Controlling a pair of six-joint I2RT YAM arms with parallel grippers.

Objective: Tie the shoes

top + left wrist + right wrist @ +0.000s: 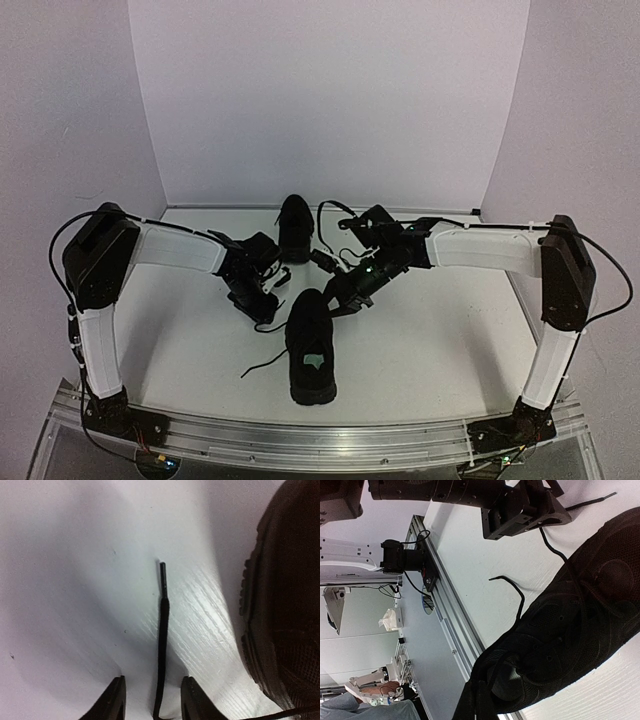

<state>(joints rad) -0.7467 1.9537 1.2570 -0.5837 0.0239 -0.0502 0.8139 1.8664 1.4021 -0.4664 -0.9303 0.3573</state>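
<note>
Two black shoes lie on the white table. The near shoe (310, 345) shows a pale insole label; the far shoe (294, 225) lies behind it. My left gripper (268, 308) hovers low to the left of the near shoe's front. Its jaws (152, 685) stand open, and a thin black lace (162, 630) with a stiff tip lies on the table between them, touching neither finger. My right gripper (335, 298) presses on the near shoe (580, 605) from the right. Its dark fingers (482, 700) are shut; black on black hides whether a lace is pinched.
Another loose lace end (262, 362) trails left of the near shoe. An aluminium rail (300, 440) runs along the table's front edge. White walls enclose the back and both sides. A cable (330, 210) loops over the right arm's wrist.
</note>
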